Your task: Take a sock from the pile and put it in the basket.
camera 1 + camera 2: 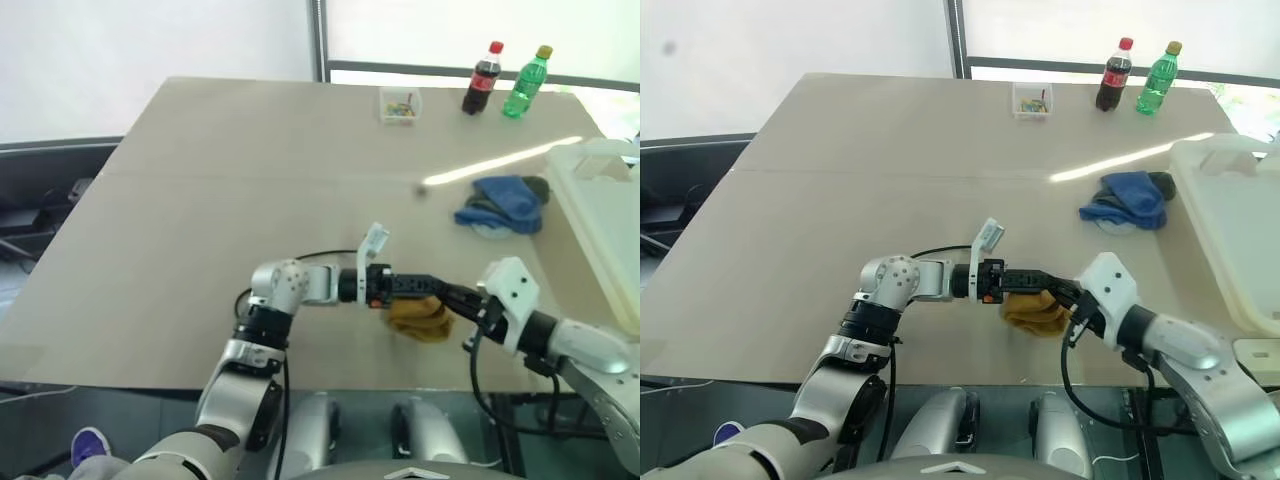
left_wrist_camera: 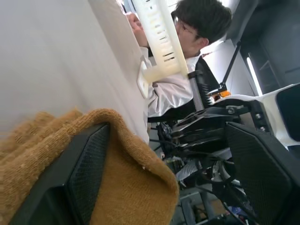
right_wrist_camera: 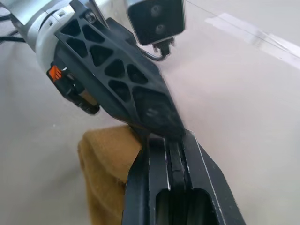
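A mustard-yellow sock (image 1: 420, 318) hangs near the table's front edge, draped over one finger (image 2: 86, 164) of my left gripper (image 1: 425, 288). That gripper points level toward the right and stands open. My right gripper (image 1: 462, 300) comes in from the right, shut, with its tips (image 3: 171, 138) against the left gripper's finger and the sock's top edge. I cannot tell whether it pinches the fabric. The pile (image 1: 505, 205), mostly blue socks, lies farther back on the right. Just right of the pile, the white basket (image 1: 600, 230) sits along the table's right side.
A cola bottle (image 1: 484, 78), a green bottle (image 1: 527, 82) and a small clear box (image 1: 400, 105) of coloured bits stand at the table's far edge. A person (image 2: 187, 28) shows beyond the table in the left wrist view.
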Motion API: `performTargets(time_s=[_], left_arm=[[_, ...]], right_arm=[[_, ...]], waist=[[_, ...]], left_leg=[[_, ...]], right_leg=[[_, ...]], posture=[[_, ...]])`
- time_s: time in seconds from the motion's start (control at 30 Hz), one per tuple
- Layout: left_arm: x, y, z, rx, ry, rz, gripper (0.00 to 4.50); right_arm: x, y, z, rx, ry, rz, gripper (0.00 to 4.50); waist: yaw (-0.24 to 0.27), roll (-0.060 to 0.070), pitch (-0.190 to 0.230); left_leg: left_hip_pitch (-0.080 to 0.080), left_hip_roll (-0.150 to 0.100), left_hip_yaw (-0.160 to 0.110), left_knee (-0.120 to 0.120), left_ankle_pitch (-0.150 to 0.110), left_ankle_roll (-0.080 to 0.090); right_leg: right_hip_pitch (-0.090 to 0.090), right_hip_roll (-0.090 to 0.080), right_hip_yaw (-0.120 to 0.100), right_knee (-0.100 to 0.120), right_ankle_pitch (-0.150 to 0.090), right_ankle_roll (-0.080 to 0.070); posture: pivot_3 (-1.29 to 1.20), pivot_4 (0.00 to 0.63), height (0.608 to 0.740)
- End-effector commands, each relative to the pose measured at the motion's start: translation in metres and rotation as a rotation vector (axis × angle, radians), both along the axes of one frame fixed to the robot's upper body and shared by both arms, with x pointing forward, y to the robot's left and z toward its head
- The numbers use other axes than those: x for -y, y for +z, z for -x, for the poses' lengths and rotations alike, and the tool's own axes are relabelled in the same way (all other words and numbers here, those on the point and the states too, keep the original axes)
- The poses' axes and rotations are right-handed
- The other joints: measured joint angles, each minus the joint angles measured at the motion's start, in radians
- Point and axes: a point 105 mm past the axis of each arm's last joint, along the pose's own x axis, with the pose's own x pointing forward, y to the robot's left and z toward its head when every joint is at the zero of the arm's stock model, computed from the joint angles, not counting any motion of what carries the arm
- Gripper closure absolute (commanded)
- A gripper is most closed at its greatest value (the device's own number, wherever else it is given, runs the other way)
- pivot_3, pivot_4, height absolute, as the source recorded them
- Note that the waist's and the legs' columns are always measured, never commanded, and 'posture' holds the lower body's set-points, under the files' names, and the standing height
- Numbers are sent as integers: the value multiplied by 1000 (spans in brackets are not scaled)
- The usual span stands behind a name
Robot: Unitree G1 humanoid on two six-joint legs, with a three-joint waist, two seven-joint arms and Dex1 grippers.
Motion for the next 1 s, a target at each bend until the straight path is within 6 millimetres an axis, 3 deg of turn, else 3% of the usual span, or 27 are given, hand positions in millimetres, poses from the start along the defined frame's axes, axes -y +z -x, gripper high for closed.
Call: performTargets(time_s=[0.03, 0.3, 0.4, 0.5, 0.6, 0.7, 0.77, 0.87, 0.9, 0.93, 1.0], left_arm=[[-1, 15, 3, -12, -13, 69, 393], [-9, 17, 0, 29, 64, 109, 393], [-21, 24, 0, 65, 97, 133, 393], [-35, 29, 3, 183, 128, 130, 393], [-56, 30, 13, 430, 177, 95, 393], [-76, 21, 27, 692, 176, 14, 393], [-88, 21, 32, 778, 204, -9, 393], [-109, 27, 44, 848, 194, -6, 0], [-113, 27, 47, 864, 184, -12, 0], [-120, 25, 48, 899, 184, -45, 0], [-130, 24, 50, 945, 177, -89, 0]], right_arm=[[5, -2, -1, 17, 7, 4, 4454], [14, -22, 0, -62, 42, 46, 4454], [16, -23, 3, -101, 67, 33, 4454], [19, -33, 4, -166, 77, 34, 4454], [20, -41, 1, -176, 86, 63, 4454], [16, -19, -3, -84, 98, 33, 4454], [12, -1, -2, -50, 125, -25, 4454], [9, 11, 3, -48, 156, -42, 3767], [8, 12, 4, -51, 165, -38, 3171], [7, 18, 3, -39, 162, -51, 2964], [7, 27, -1, -10, 135, -59, 2069]], waist=[[0, 0, 0], [-9, 1, 0], [-9, 1, 0], [-13, 1, 0], [-13, 3, -1], [-10, 4, -2], [-10, 5, -1], [-7, 5, 0], [-8, 6, 0], [-9, 6, 0], [-11, 7, 0]], left_leg=[[-4, 0, -1, 3, 0, 0], [-7, 0, -4, 7, 0, 0], [-7, 0, -5, 7, 0, 0], [-6, 1, -5, 8, 0, 0], [-6, 1, -4, 7, 0, 0], [-6, 1, -5, 7, 0, -1], [-6, 1, -4, 7, -2, -3], [-7, 1, -5, 7, -3, -4], [-7, 1, -5, 7, -3, -4], [-7, 1, -5, 7, -3, -4], [-7, 1, -6, 6, -3, -4]], right_leg=[[-3, 1, -1, 0, 1, 2], [-3, 1, -4, 1, 2, 4], [-2, 1, -4, 1, 2, 4], [-1, 1, -5, 1, 2, 4], [-1, 1, -3, 1, 0, -1], [-1, 0, -4, 0, 0, -1], [-2, -1, -3, 0, 0, -1], [-2, -3, -4, 0, 0, -1], [-3, -3, -4, 0, 0, -1], [-3, -3, -4, 0, 0, -1], [-4, -3, -4, -1, 0, -1]], posture=[[0, 150, 729], [0, 150, 729], [0, 150, 729], [0, 150, 729], [0, 150, 729], [0, 150, 729], [0, 150, 729], [0, 150, 729], [0, 150, 729], [0, 150, 729], [0, 150, 729]])
